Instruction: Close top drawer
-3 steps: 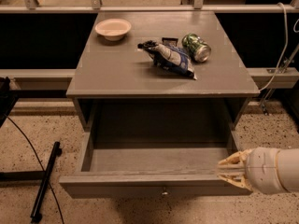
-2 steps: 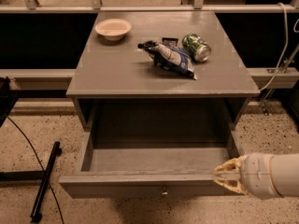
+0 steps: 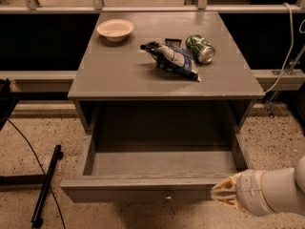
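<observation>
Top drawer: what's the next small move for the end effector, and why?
Probably press the end effector against the front panel of the top drawer and push it straight in toward the cabinet. The drawer is pulled well out, and the end effector sits at the panel's right end, right of the knob. Whether it already touches the panel is unclear.

Your surroundings, itemised: speckled beige terrazzo floor; grey-painted wooden bench, square top; pale horizontal rail behind it, dark recess beneath; thin white cable hanging right; black pole and thin black cable on floor, left. Your pincer: lower right, at bench front.
</observation>
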Action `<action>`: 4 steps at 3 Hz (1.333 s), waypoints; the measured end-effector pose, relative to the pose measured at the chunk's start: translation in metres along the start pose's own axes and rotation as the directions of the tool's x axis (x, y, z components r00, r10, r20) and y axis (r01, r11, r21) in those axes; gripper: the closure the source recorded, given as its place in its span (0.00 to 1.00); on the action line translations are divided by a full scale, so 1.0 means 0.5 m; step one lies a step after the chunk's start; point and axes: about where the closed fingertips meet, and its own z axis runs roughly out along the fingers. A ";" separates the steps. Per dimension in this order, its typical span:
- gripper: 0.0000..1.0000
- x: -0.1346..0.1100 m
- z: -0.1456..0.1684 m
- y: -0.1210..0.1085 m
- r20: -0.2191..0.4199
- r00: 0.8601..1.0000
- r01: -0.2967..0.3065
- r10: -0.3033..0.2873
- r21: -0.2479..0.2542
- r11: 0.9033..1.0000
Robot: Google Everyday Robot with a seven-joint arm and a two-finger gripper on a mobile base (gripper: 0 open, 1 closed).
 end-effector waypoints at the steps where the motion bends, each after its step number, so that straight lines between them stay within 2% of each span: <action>1: 1.00 0.005 0.036 0.019 -0.022 1.000 -0.014 0.013 -0.041 0.999; 2: 1.00 0.000 0.087 -0.006 -0.018 0.998 -0.062 0.062 -0.030 0.998; 3: 1.00 0.001 0.096 -0.023 -0.013 0.996 -0.085 0.085 -0.021 0.996; 4: 1.00 0.012 0.114 -0.090 -0.007 0.990 -0.140 0.140 0.015 0.990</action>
